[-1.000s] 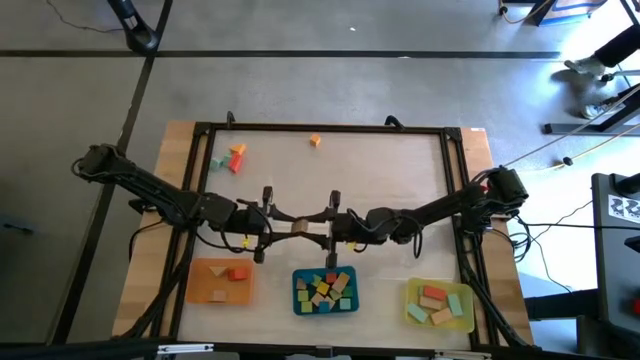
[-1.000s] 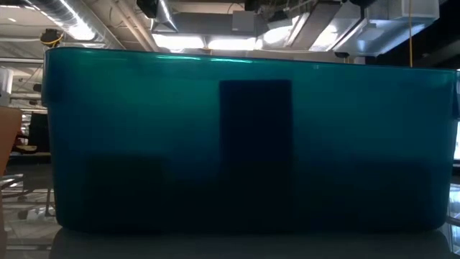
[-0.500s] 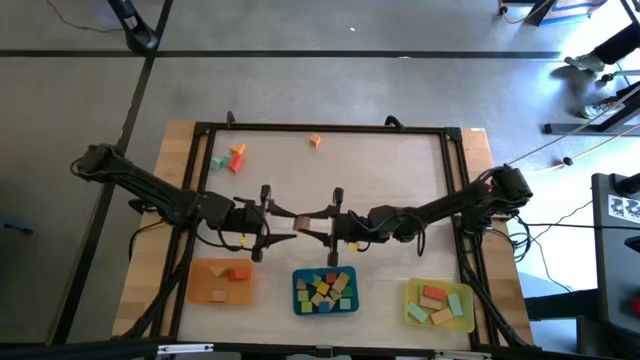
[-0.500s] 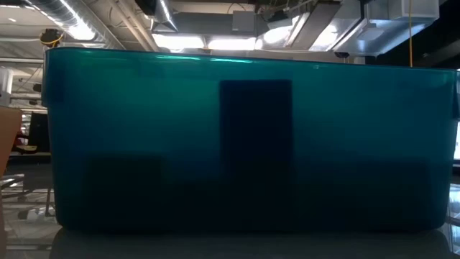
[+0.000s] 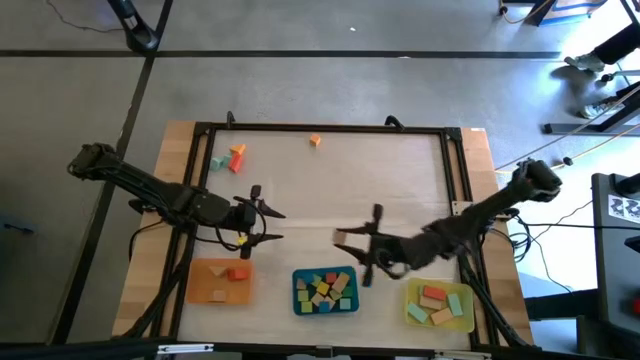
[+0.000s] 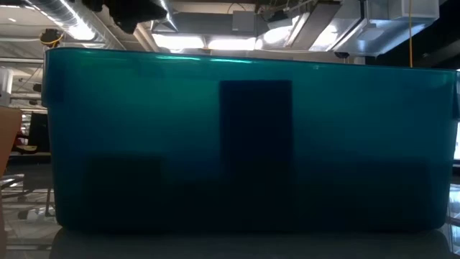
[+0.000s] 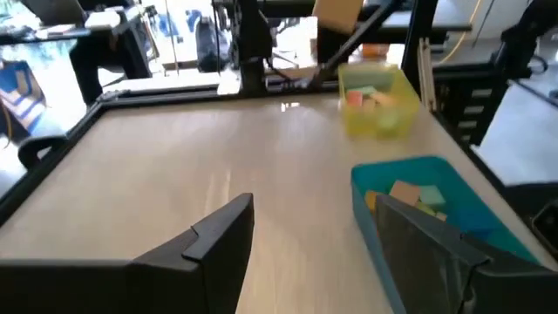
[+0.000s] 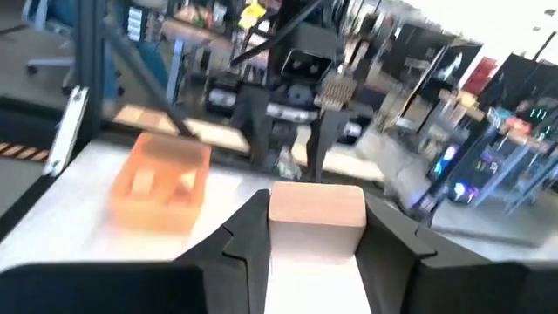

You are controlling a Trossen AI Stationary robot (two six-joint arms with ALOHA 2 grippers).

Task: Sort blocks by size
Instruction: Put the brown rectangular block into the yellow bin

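My right gripper [image 5: 343, 238] hangs over the table's middle, just beyond the teal tray [image 5: 299, 296], shut on a tan block [image 5: 346, 237]; the block also shows between the fingers in the right wrist view [image 8: 316, 218]. My left gripper [image 5: 275, 225] stands open to the left of it, above the table beyond the orange tray [image 5: 205, 290], with nothing between its fingers [image 7: 218, 235]. Loose blocks lie at the far left [image 5: 233, 158] and far middle [image 5: 315, 141]. Other blocks lie in the three trays. My right gripper pinches the tan block by two opposite sides [image 8: 281, 220] between its two fingers. The fingers run about level and point toward the table's left. The block sits level in the hold, lifted clear of the table.
The yellow tray [image 5: 462, 318] with several blocks stands at the near right. A dark frame [image 5: 320, 128] runs around the table top. In the low view the teal tray's wall [image 6: 244, 144] fills the picture. Bare table lies between the grippers and the far blocks.
My left gripper has opened, let go of the tan block, and drawn back a little toward the table's left. My right gripper has carried the block away toward the table's right and near edge, rising and turning somewhat, so the two grippers now stand apart.
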